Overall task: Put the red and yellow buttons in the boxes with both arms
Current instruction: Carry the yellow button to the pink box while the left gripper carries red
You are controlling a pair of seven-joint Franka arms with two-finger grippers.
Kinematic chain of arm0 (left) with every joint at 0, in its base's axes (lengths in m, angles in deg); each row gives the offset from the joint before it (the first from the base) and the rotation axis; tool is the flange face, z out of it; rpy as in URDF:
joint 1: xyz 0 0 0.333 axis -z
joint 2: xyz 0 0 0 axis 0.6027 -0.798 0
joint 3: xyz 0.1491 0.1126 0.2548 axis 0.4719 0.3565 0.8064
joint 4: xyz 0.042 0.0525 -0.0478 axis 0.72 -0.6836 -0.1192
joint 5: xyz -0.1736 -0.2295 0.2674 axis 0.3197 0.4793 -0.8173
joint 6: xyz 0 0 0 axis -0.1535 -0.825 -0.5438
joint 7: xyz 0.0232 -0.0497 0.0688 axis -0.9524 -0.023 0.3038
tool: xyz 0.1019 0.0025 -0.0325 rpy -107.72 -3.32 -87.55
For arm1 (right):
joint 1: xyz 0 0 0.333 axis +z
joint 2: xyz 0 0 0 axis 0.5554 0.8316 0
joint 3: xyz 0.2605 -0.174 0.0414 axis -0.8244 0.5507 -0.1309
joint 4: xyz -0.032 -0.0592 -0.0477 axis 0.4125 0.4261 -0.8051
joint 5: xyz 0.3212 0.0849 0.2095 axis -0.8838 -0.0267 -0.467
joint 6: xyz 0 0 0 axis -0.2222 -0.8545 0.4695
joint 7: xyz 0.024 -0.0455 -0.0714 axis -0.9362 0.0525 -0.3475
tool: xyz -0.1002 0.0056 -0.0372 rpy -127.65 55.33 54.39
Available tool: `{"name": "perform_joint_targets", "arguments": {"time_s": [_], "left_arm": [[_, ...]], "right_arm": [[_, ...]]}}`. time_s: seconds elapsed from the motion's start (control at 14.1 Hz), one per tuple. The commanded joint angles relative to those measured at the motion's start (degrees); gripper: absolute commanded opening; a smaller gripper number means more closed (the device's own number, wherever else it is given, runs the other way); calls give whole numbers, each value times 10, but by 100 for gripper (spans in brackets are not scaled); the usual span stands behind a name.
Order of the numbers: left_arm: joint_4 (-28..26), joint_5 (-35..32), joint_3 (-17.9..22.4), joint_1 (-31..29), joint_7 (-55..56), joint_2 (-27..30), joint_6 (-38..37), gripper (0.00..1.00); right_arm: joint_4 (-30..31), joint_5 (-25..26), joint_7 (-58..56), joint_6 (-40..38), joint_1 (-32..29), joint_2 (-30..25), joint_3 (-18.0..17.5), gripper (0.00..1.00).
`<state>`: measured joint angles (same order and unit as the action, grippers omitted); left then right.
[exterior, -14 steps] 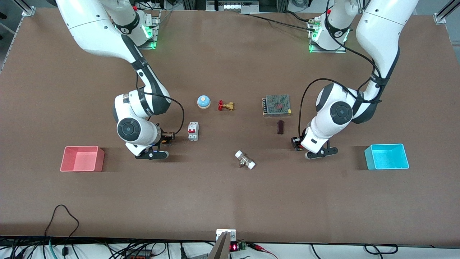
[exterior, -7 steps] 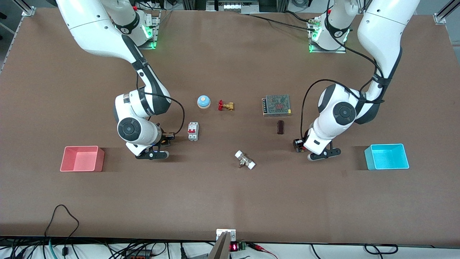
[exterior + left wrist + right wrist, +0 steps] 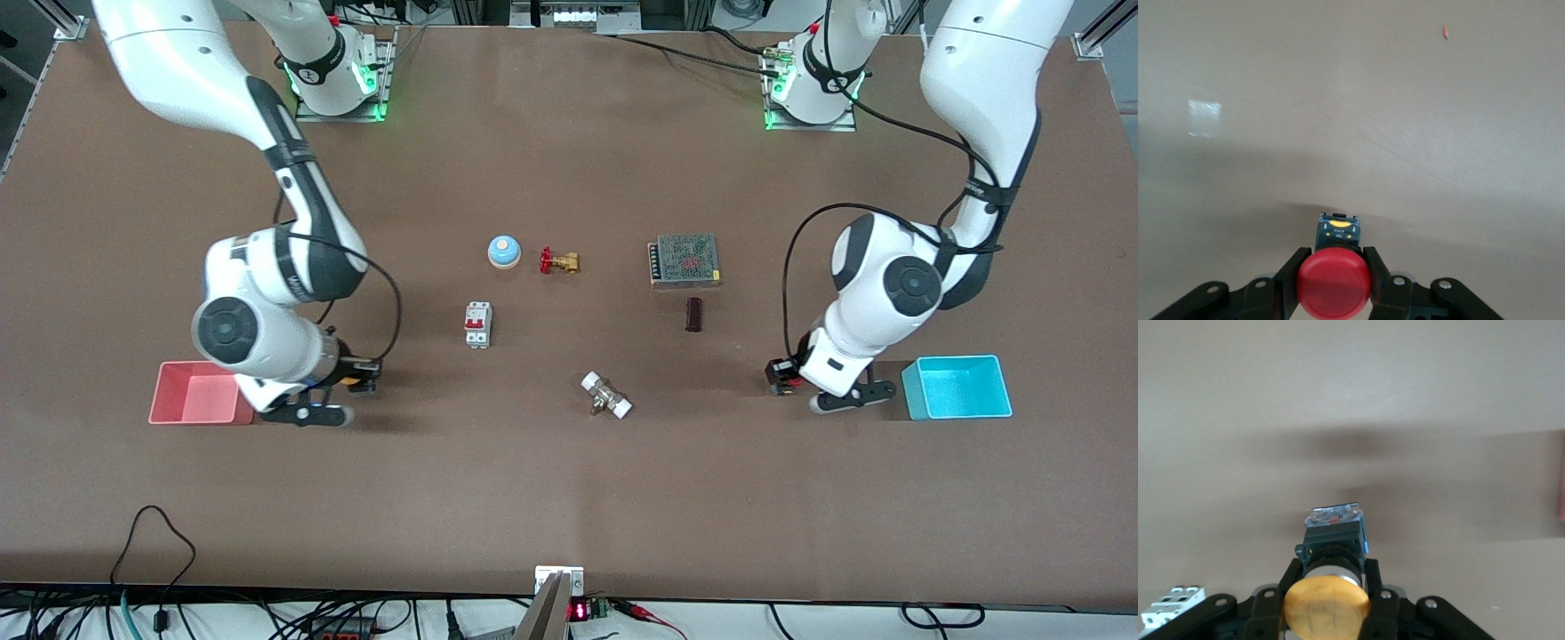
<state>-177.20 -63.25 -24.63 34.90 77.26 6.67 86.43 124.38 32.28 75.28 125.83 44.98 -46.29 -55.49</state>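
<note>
Since a second ago, both arms swung outward from the table's middle toward the boxes, each carrying a button. Nearest the front camera among the loose parts, the white-capped fitting (image 3: pixel 606 396), taken here as landmark, unmoved. Toward the right arm's end from it, right gripper (image 3: pixel 354 375) now up over bare table just beside the pink box (image 3: pixel 169 413), no longer next to the circuit breaker (image 3: pixel 477 324); fingers (image 3: pixel 1373 590) clamped on the yellow button (image 3: pixel 1327 609) across its dark body, domed cap facing the wrist camera, long axis running from cap out to the clear-topped base end. Toward the left arm's end from the fitting, left gripper (image 3: pixel 786 374) over the table close to the cyan box (image 3: pixel 954 386), pads (image 3: pixel 1377 270) pinched on the red button (image 3: pixel 1333 283), cap toward the wrist camera, blue and yellow base end pointing away from it. Farther from the camera than the fitting: breaker, small dark block (image 3: pixel 693 314), blue bell (image 3: pixel 503 252), brass valve (image 3: pixel 558 261), meshed power supply (image 3: pixel 685 260), all as before. Brown matte tabletop (image 3: pixel 569 498), with cables along its near edge and green-lit arm bases at its top.
</note>
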Motion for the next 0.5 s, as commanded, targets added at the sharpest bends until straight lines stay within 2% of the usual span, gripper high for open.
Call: {"name": "perform_joint_targets", "arguments": {"time_s": [0.0,0.21,0.43], "left_arm": [[24,-10,-2,-27,-46,11,-44,36],[83,-9,-3,-60,-109,11,-130,36],[108,-9,-3,-98,-170,11,-158,36]], "right_arm": [[-29,18,-54,-51,-60,-7,-6,20],[-60,33,-163,-106,-131,-7,-6,20],[-64,34,-260,-112,-187,-2,-6,20]]}}
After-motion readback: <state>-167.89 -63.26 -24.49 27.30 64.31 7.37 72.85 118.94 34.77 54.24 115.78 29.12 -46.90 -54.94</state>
